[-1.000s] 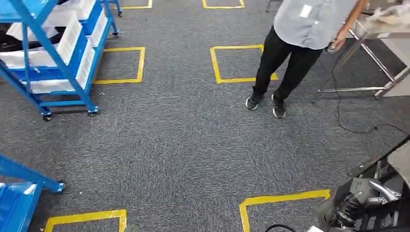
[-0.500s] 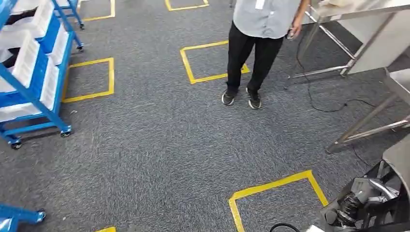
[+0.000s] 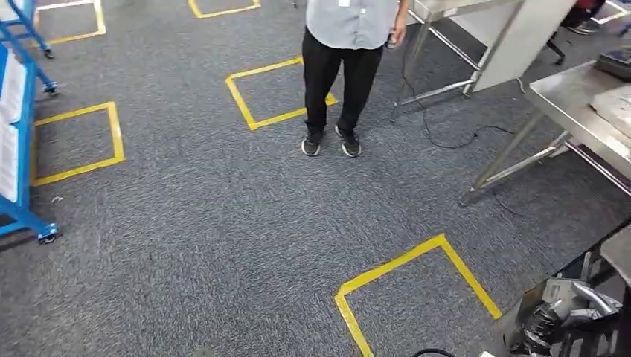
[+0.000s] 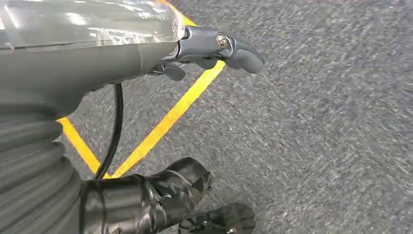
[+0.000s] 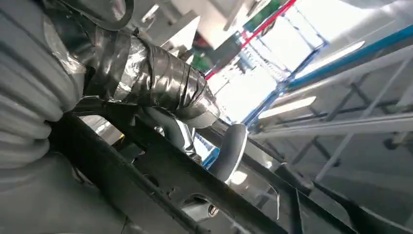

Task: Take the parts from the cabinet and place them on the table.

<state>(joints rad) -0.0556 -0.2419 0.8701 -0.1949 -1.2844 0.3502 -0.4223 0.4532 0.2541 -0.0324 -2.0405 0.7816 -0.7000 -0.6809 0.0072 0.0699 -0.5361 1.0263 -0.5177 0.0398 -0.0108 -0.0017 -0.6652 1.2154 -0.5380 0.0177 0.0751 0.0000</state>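
Low at the right in the head view, my right hand holds a black metal part. In the right wrist view the same black part runs slantwise under my right hand, with a grey finger curled over its edge. My left hand hangs above the grey carpet with its thumb and taped fingers apart and nothing between them. The steel table stands at the right, with flat items on its far end. A strip of the blue cabinet shows at the left edge.
A person in dark trousers stands on the carpet ahead, near a second steel table. A black cable trails on the floor by the table legs. Yellow tape squares mark the carpet.
The camera has swung to the right: cabinet and person slid left in the picture and the steel table came in at the right. My right hand still holds the black part.
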